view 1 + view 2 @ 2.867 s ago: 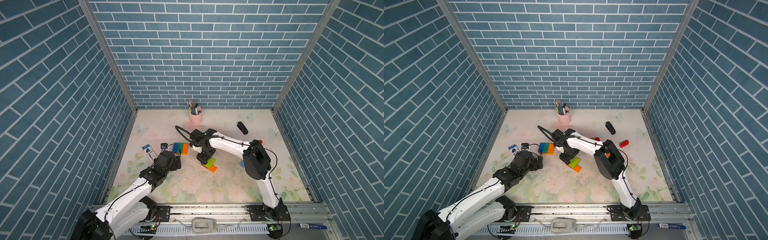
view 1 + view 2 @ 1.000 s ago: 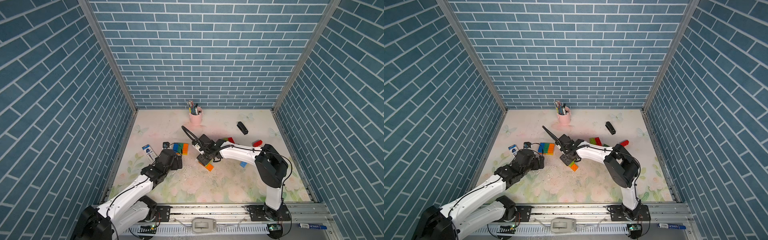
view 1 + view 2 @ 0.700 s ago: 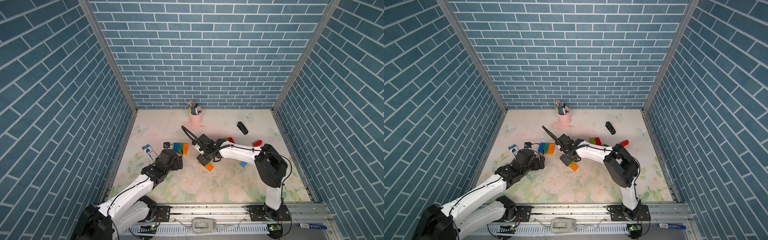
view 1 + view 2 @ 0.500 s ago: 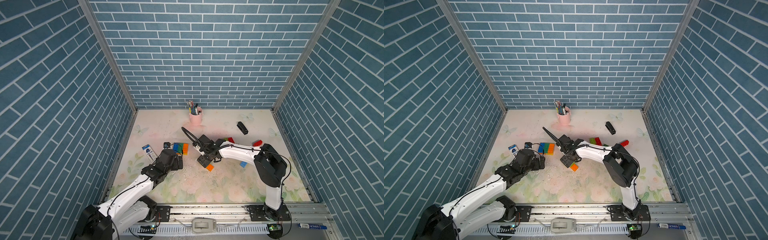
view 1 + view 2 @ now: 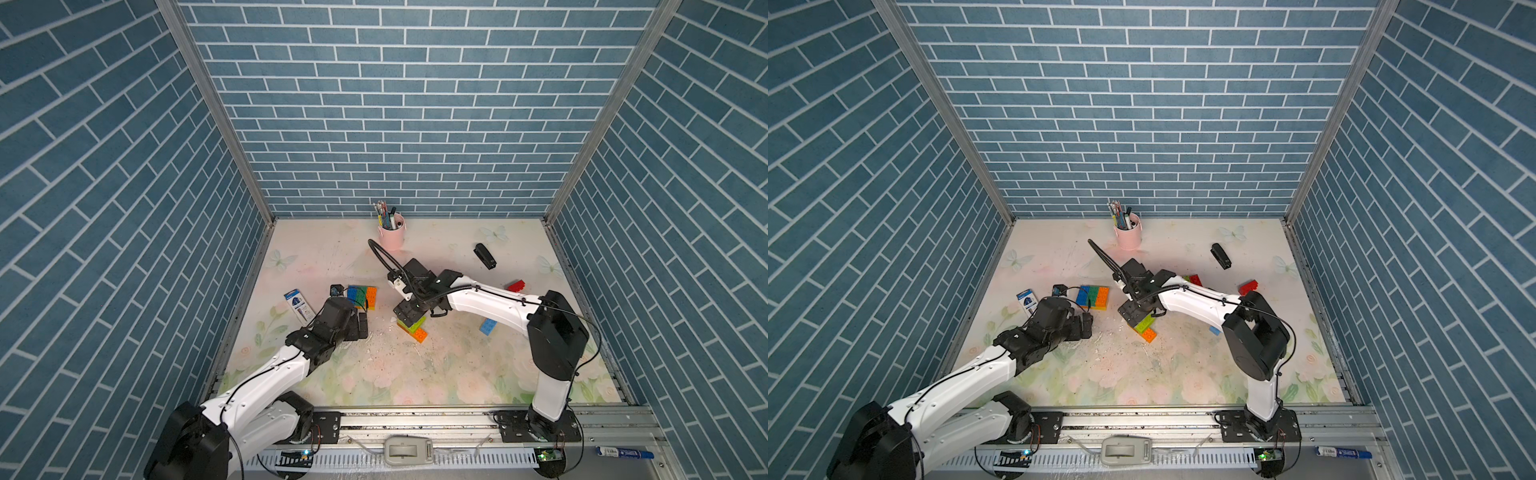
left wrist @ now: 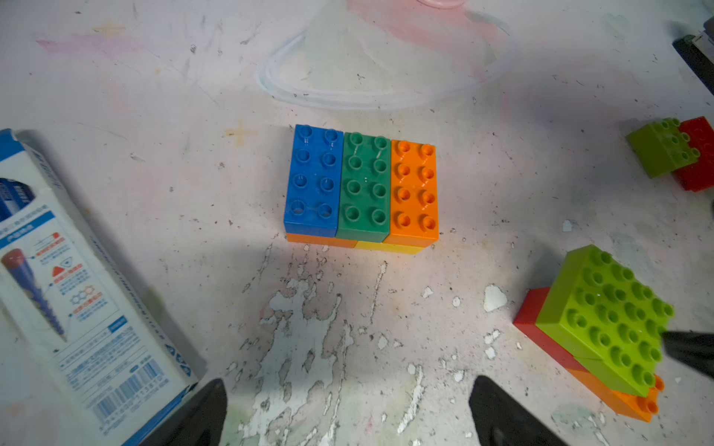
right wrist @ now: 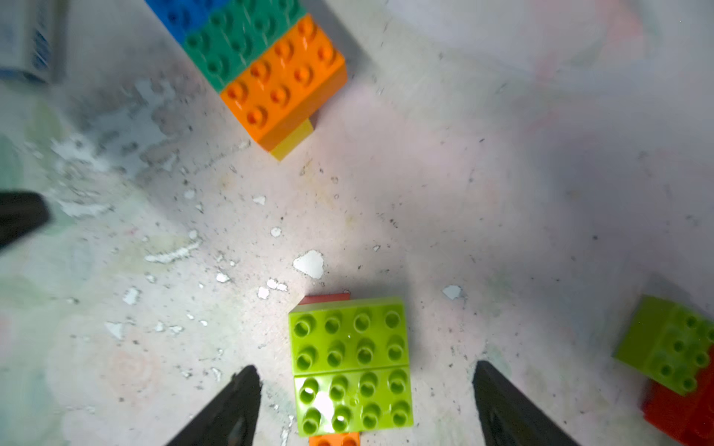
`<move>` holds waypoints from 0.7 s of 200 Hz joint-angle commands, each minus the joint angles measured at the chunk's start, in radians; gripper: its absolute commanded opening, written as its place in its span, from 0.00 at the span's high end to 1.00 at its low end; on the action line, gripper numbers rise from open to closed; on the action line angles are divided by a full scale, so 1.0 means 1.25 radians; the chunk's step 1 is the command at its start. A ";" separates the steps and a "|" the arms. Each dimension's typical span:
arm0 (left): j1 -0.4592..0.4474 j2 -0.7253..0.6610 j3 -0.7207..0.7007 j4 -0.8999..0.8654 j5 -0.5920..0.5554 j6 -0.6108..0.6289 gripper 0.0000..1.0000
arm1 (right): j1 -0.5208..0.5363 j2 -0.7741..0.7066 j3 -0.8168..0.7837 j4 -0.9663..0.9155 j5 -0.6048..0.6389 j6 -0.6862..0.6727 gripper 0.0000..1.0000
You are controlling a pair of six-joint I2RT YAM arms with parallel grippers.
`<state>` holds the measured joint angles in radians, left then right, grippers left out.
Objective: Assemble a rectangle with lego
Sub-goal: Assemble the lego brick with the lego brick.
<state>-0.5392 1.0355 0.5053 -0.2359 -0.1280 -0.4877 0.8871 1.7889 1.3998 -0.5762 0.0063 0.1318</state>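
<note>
A flat block of lego point(image 5: 362, 296) point(image 6: 361, 185), blue, green and orange bricks on an orange and yellow layer, lies left of centre. A second stack point(image 5: 413, 326) point(image 7: 349, 363) has two lime bricks side by side on red and orange ones. My right gripper point(image 7: 363, 368) point(image 5: 409, 316) hangs over this stack, open, its fingers standing apart from the lime bricks on both sides. My left gripper point(image 6: 347, 382) point(image 5: 359, 326) is open over bare mat, just in front of the blue, green and orange block.
A lime brick on a red one point(image 7: 672, 347) point(image 5: 1192, 279) lies behind the right arm. A loose red brick point(image 5: 515, 286) and a blue brick point(image 5: 488, 326) lie to the right. A pink pen cup point(image 5: 391, 235), black stapler point(image 5: 484, 255) and blue-white box point(image 5: 299, 306) stand around.
My right gripper's jaws have spread apart around the lime-topped stack, which stays on the mat. The left arm has moved slightly to the right.
</note>
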 commanded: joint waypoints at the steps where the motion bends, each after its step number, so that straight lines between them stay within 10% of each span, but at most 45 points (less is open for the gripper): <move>1: -0.025 0.053 0.038 0.027 0.052 -0.012 0.01 | -0.045 -0.038 0.020 -0.085 -0.031 0.120 0.20; 140: -0.125 0.324 0.151 0.148 0.139 -0.016 0.01 | -0.083 0.112 0.148 -0.265 -0.126 0.166 0.28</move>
<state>-0.6895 1.4208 0.6811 -0.0952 0.0208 -0.5087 0.7906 1.9045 1.5494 -0.8719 -0.1154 0.3115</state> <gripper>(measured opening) 0.994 0.726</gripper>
